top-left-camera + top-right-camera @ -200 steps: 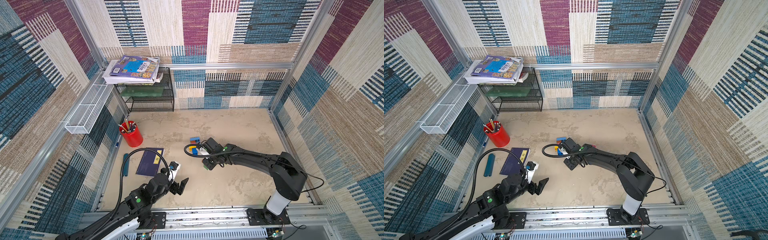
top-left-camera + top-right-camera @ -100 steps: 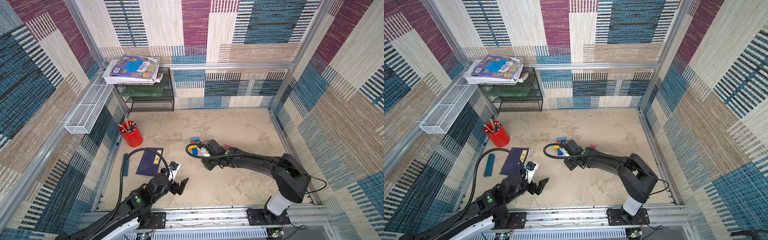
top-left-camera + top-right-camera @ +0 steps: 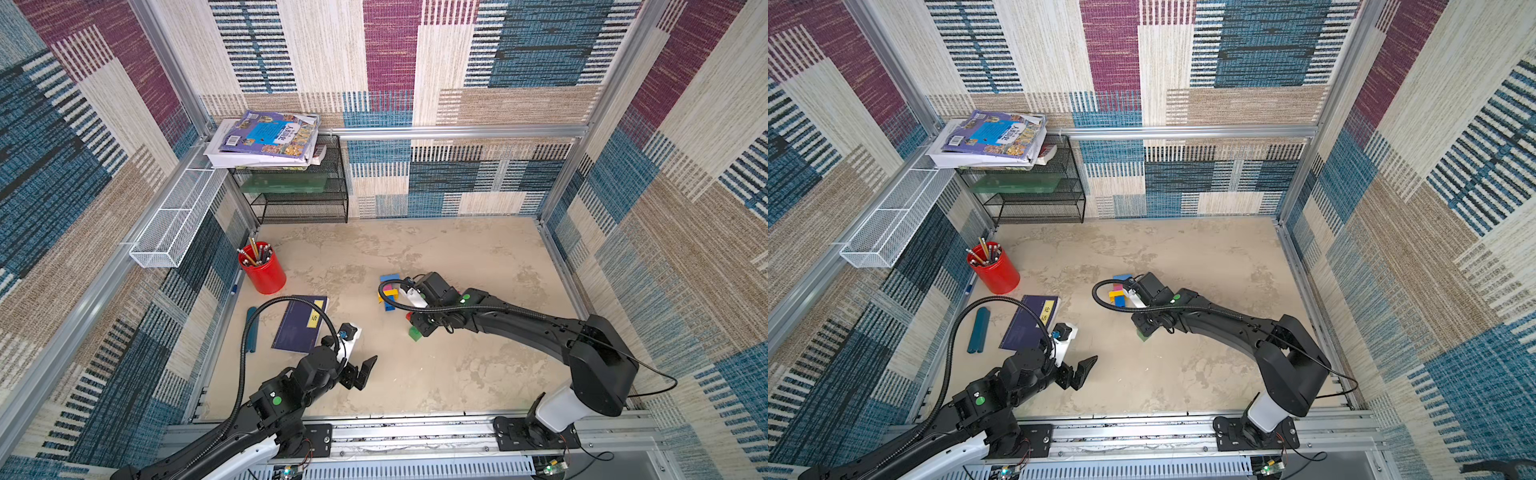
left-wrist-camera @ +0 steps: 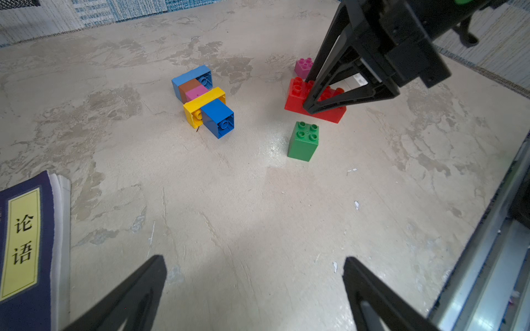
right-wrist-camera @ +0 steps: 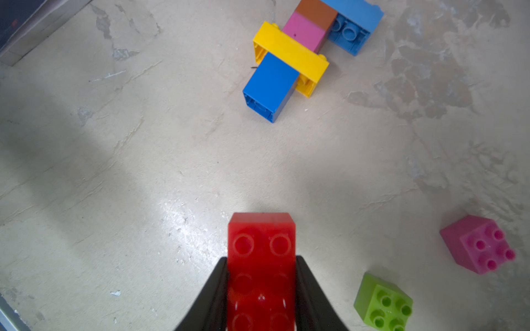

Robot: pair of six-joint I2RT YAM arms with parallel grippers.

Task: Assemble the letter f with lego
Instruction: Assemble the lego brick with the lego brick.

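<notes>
Several lego bricks (blue, yellow, pink, brown, light blue) lie joined as one piece [image 3: 388, 291] [image 3: 1119, 291] [image 4: 203, 97] [image 5: 301, 51] on the table. My right gripper [image 5: 261, 259] [image 3: 419, 324] is shut on an oblong red brick [image 5: 261, 246] [image 4: 315, 110], studs up, held a little above the table. Close beside it stands a loose green brick [image 4: 303, 140] [image 5: 383, 303] [image 3: 414, 333], and a loose pink brick [image 4: 303, 66] [image 5: 477, 243] sits just beyond. My left gripper [image 4: 253, 260] [image 3: 361, 374] [image 3: 1081, 370] hangs open and empty over bare table near the front.
A dark blue book [image 3: 301, 324] [image 4: 25, 252] lies just left of my left gripper, with a teal bar [image 3: 251, 328] beside it. A red pencil cup [image 3: 264, 272] stands further back left. A black wire rack [image 3: 299, 199] fills the back left corner.
The right arm's gripper has risen slightly with the red brick while it stays by the green brick. The left arm has not moved.
</notes>
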